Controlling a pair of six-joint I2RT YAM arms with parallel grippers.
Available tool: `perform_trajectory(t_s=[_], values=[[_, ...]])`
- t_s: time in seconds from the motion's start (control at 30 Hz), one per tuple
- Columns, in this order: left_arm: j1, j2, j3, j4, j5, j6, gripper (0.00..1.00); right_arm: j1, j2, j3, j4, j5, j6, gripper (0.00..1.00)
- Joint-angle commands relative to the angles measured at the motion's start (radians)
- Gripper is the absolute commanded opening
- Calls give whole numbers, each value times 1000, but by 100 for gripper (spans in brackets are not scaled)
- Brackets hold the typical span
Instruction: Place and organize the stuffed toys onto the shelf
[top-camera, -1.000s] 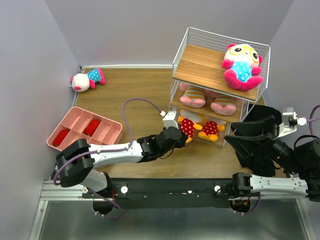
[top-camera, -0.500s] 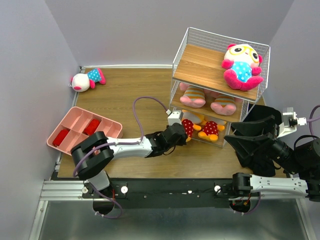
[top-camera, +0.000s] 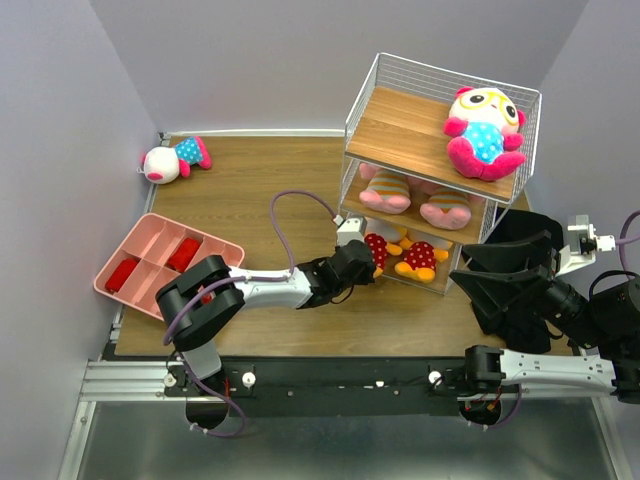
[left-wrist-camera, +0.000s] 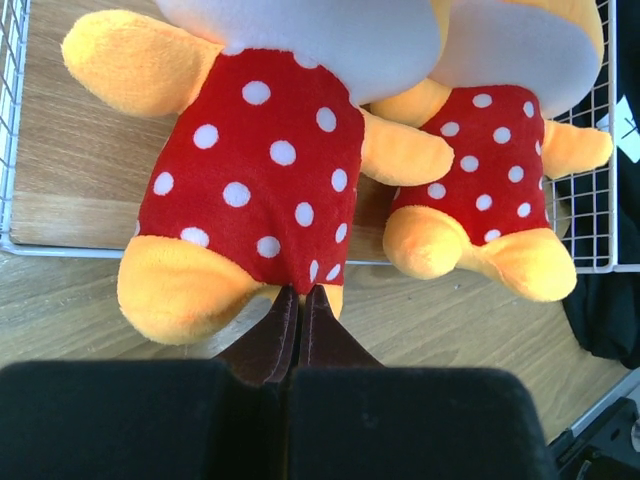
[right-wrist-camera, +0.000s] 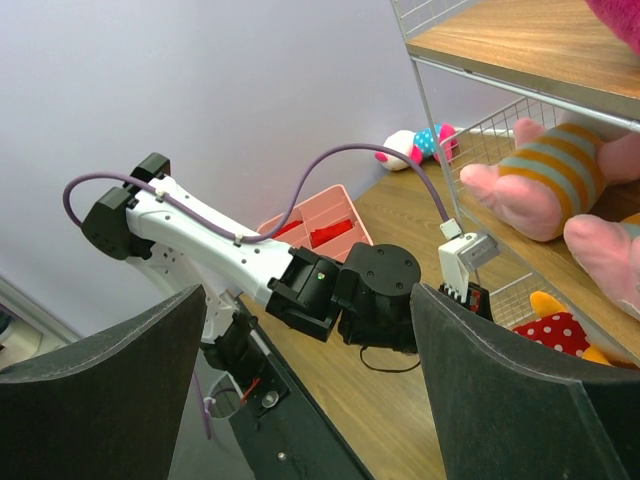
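The shelf (top-camera: 400, 125) stands at the back right. Its top board holds a white-faced toy (top-camera: 485, 130), and two pink striped pigs (top-camera: 385, 190) lie on the middle tier. Two yellow toys in red dotted outfits (top-camera: 420, 258) lie side by side on the bottom tier. My left gripper (top-camera: 370, 262) is shut, its tips (left-wrist-camera: 298, 292) touching the lower hem of the nearer yellow toy (left-wrist-camera: 250, 170) at the tier's front edge. My right gripper (top-camera: 460, 267) hangs wide open right of the shelf, holding nothing. Another white-faced toy (top-camera: 175, 158) lies on the table at the far left corner.
A pink divided tray (top-camera: 210, 265) with red pieces sits at the table's left, close to my left arm's elbow. A purple cable (top-camera: 300, 200) loops above the left forearm. Walls close in at the back and both sides. The shelf's wire frame (left-wrist-camera: 12, 120) borders the bottom tier.
My left arm has reached further right toward the shelf, and the nearer yellow toy has slid deeper onto the bottom tier. The right arm has not moved.
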Motion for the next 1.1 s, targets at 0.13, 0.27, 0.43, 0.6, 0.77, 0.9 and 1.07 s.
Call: perform_trajectory(t_s=[0.13, 0.27, 0.43, 0.6, 0.77, 0.9, 1.07], values=[[8, 7, -1, 68, -47, -61, 0, 2, -16, -17, -18, 23, -17, 90], [8, 7, -25, 114, -58, -101, 6, 2, -18, -17, -13, 23, -21, 90], [8, 41, 10, 100, -61, -109, 8, 2, -16, -14, -15, 25, -23, 90], [7, 49, 19, 88, -79, -124, 11, 2, -22, -9, -23, 23, -20, 90], [7, 46, 25, 80, -99, -122, 23, 2, -30, -11, -23, 23, -20, 90], [1, 46, 31, 82, -111, -121, 33, 2, -33, -12, -24, 20, -17, 90], [-2, 50, 36, 79, -116, -124, 37, 2, -47, -17, -27, 22, -12, 90]])
